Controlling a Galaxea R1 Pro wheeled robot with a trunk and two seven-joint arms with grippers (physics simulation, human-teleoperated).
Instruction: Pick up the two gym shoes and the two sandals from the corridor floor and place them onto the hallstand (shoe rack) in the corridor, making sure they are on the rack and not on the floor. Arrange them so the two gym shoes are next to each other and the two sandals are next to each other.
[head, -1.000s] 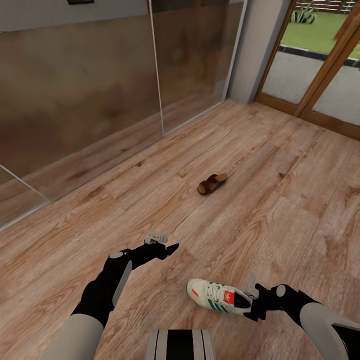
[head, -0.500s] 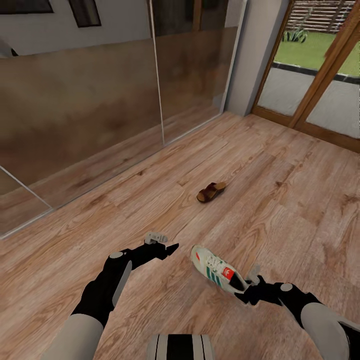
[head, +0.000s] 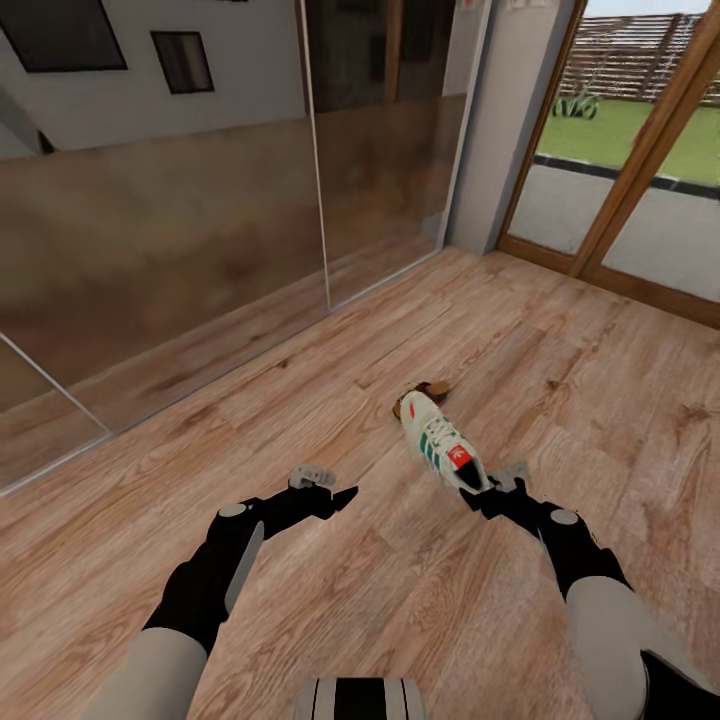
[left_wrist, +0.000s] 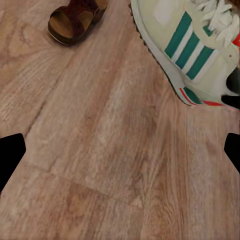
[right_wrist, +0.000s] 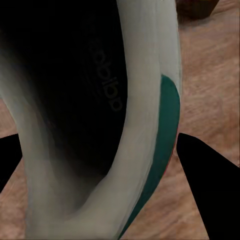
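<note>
Here, in a corridor with wood-grain plank flooring (head: 300, 420), the robot's right gripper (head: 487, 492) is clamped on the heel end of a white gym shoe (head: 437, 442) with three green side stripes and a red tongue patch, holding it out in front of the machine with its toe pointing away, toward the far end of the hall. The right wrist view looks straight into the shoe's dark opening (right_wrist: 65, 100), its pale collar and a green heel panel caught between the two dark fingertips (right_wrist: 200, 165), which press on the collar from either side. Just beyond the shoe's toe, a brown sandal (head: 431, 388) lies on the floor, largely hidden behind the sneaker in the head view; the left wrist view shows that sandal (left_wrist: 76, 20) flat on the planks, with the striped side of the gym shoe (left_wrist: 190, 47) near it. The left gripper (head: 322, 491) hangs low above bare planks to the left of the shoe, grasping nothing, its fingertips (left_wrist: 10, 155) spread wide apart at the edges of its own camera's view. Mirrored sliding doors (head: 200, 220) run along the left wall, and a wood-framed glass door (head: 640, 200) at the far right looks out onto a lawn.
</note>
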